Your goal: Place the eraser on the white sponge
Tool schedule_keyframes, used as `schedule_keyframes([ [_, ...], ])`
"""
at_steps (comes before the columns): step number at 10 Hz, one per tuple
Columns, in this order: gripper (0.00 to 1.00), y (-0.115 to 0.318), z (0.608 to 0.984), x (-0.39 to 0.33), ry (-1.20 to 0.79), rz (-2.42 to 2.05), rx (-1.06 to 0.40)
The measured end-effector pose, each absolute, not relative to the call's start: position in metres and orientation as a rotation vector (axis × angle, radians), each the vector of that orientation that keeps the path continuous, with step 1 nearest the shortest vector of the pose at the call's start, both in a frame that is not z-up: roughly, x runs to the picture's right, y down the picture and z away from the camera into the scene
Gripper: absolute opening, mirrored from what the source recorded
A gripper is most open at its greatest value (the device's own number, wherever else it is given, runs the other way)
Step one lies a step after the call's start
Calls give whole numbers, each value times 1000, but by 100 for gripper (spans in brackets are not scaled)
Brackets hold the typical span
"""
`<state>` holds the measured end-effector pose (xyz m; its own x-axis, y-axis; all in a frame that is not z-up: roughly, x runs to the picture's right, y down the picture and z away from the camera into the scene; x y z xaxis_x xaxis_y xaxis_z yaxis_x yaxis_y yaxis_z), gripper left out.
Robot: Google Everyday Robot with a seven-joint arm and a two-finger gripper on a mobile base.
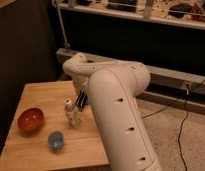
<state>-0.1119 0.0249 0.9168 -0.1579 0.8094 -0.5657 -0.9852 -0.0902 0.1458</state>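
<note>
My gripper [82,100] hangs low over the middle of the wooden table [41,92], dark against it, just right of a small upright white figurine [71,112]. My big white arm [118,107] fills the middle of the view and covers the table's right side. The black eraser and the white sponge do not show; whether they lie behind the arm I cannot tell.
A red-orange bowl [30,120] sits at the table's left. A round blue cup [56,139] stands near the front edge. A dark shelf unit with a metal rail [166,75] runs behind the table. Speckled floor with a black cable [183,125] lies to the right.
</note>
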Motion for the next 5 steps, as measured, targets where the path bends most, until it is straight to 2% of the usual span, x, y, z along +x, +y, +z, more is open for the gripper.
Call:
schedule_keyframes([
  [1,75,25,918,-113,583,1645,-398],
  [2,79,24,918,-114,583,1643,-398],
  [5,80,22,917,-119,582,1641,-407],
])
